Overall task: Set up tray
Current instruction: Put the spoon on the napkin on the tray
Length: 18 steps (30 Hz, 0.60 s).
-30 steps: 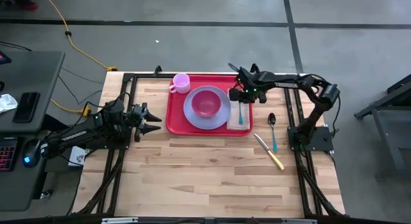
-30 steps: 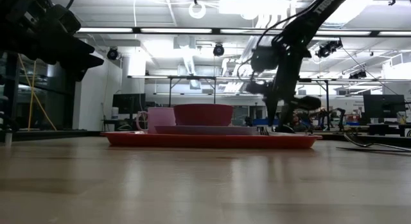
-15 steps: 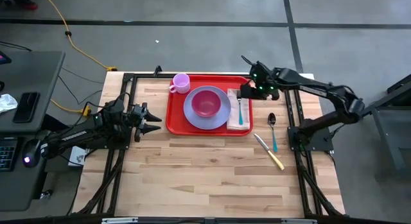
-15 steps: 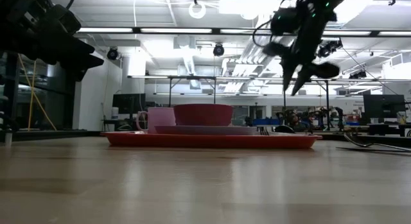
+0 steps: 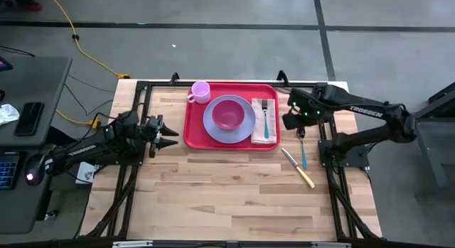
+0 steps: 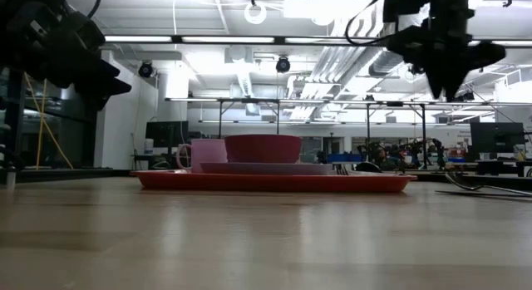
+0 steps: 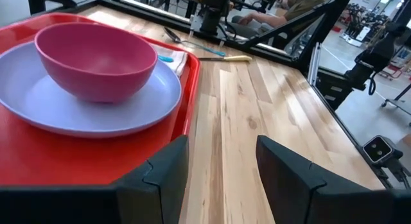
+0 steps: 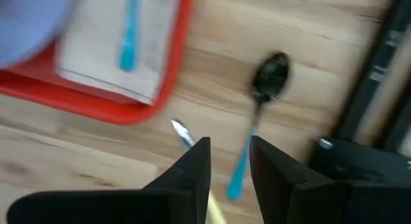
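1. The right gripper (image 5: 293, 117) hovers above the table just outside the red tray (image 5: 193, 134), on the side nearest its own arm base. Its fingers are empty, with only a narrow gap between them.
2. Directly under this gripper lies the spoon (image 8: 260, 108) with a teal handle, on bare wood. Just beyond it, toward the table's front edge, lies the knife (image 5: 298, 169) with a yellow handle. Neither one touches the tray.
3. The tray sits just beside the gripper, toward the table's middle. It already carries a lavender plate (image 5: 211, 124) with a pink bowl (image 5: 228, 113) on it, and a pink cup (image 5: 200, 91) at a far corner. On the tray side closest to the gripper, a fork (image 5: 265, 114) lies on a napkin (image 5: 258, 135).
4. The left gripper (image 5: 168, 135) waits off the tray's opposite side, empty, its fingers moderately apart.
5. Judging by this layout, the setting is well along: plate, bowl, cup, napkin and fork are placed. The spoon and knife appear to remain, and the spoon looks like the likely next pick.
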Each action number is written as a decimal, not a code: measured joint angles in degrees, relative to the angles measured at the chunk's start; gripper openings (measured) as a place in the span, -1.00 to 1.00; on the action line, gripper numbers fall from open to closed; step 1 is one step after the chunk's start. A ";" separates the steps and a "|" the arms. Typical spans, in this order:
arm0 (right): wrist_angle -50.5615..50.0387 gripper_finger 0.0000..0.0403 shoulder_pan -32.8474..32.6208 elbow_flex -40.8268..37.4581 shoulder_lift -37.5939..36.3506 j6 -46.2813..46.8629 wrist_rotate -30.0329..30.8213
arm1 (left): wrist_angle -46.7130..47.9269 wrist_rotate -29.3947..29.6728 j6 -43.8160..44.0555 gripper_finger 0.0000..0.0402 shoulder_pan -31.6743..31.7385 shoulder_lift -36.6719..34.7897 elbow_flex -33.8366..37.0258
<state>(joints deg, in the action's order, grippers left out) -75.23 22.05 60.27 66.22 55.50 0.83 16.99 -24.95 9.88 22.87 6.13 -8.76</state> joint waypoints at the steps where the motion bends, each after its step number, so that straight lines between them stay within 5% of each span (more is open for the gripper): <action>1: -1.47 -0.57 -0.79 0.00 0.02 0.55 0.65 | 0.01 0.00 0.35 0.05 -0.01 0.02 -0.01; 18: -2.12 -0.57 -6.46 0.00 0.04 -2.90 3.35 | -0.07 0.16 1.10 0.05 0.00 0.02 -0.01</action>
<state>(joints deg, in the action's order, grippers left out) -77.35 15.59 60.27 66.26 52.60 4.18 16.93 -24.80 10.98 22.87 6.15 -8.78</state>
